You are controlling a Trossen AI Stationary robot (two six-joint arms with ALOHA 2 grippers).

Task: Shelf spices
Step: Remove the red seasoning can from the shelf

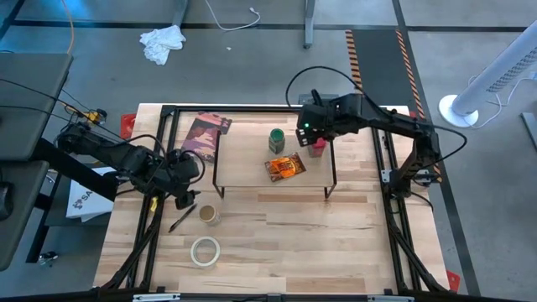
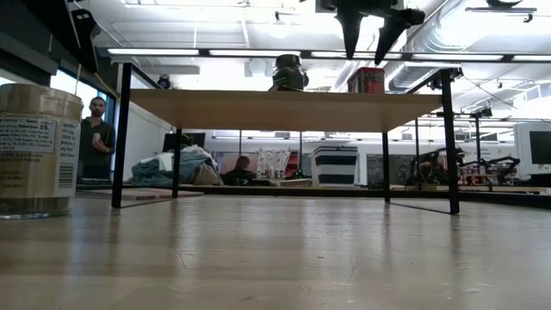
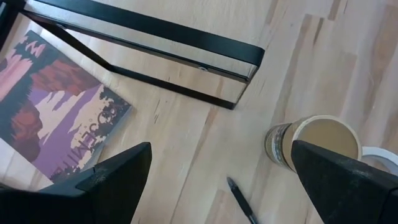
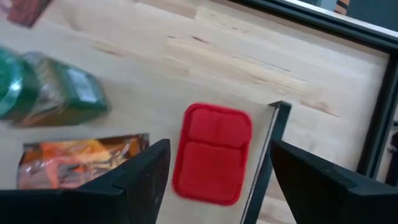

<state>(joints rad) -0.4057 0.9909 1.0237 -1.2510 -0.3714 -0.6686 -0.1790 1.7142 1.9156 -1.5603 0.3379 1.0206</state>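
So three of the spices are up on the shelf [image 1: 252,172]: the green-lidded jar [image 1: 276,139], the orange packet [image 1: 285,168] lying flat just in front of it, and the red tin [image 1: 316,148] at the right end by the corner leg. The tan-lidded jar [image 1: 208,215] sits down on the table [image 1: 336,243], off the shelf's left front corner.

Right gripper [image 1: 309,127] hangs over the red tin with its fingers spread apart, nothing between them. Left gripper [image 1: 186,178] is over the table left of the shelf, also spread wide and holding nothing.

Clutter near the tan-lidded jar: a black pen [image 1: 182,219] just beside it, a white tape roll [image 1: 205,251] nearer the front edge, and a purple-and-maroon Yosemite book [image 1: 205,134] at the shelf's back left.

Low view shows the right gripper's fingers clear above the tin, not touching, which the overhead hides. Left wrist view shows the jar's label side and the pen close by.
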